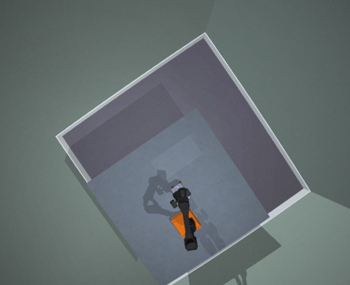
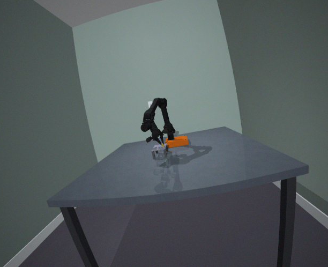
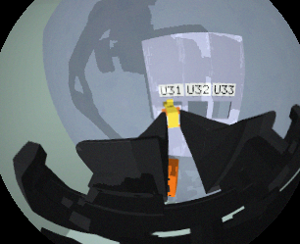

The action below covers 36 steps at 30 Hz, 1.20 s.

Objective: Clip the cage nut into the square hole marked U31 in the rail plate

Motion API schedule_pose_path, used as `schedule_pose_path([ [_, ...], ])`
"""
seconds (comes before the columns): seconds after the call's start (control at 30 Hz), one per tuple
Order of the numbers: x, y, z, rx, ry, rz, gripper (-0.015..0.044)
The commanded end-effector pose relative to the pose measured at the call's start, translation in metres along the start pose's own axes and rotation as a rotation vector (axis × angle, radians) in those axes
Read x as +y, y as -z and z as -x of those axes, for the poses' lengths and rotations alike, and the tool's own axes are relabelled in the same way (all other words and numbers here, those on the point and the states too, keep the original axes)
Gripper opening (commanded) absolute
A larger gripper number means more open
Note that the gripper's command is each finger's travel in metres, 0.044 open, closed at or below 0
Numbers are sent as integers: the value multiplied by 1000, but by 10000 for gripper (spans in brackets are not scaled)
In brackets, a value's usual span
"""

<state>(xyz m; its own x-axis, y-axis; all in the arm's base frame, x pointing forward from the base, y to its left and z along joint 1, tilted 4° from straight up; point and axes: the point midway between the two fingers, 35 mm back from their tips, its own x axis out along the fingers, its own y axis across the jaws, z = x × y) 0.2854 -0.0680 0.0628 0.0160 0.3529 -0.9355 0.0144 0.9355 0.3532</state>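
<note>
One table (image 1: pixel 127 196) (image 2: pixel 104 183) (image 3: pixel 58 67) is carrying my whole setup, and my black arm (image 1: pixel 186 221) (image 2: pixel 165 115) is arching down over the pale rail plate (image 1: pixel 177 187) (image 2: pixel 157 147) (image 3: pixel 195 62). If I'm pressing down while misaligned, I could be tipping or shoving that plate, since I'm seeing nothing obvious pinning it down.

My jaws are grasping the yellow cage nut (image 2: pixel 163 145) (image 3: pixel 173 118), which is sitting right by U31, partly covering that square hole (image 3: pixel 177 105) in my wrist view. Can't tell whether any wing is going in, tbh. The U32 hole (image 3: pixel 198 108) is sitting next door, so sideways drift could be sending me wrong.

Smallest bits, biggest worry: the wings. If my squeeze is slackening early, they're springing wide and catching the rim; if I'm letting go crooked, only one is hooking and the nut is popping out.
</note>
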Motion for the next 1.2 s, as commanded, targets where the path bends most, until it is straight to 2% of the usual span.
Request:
schedule_pose_path([
  [0.0,0,0,0,0,-12,2,36],
  [1.17,-4,0,-1,0,-71,3,36],
])
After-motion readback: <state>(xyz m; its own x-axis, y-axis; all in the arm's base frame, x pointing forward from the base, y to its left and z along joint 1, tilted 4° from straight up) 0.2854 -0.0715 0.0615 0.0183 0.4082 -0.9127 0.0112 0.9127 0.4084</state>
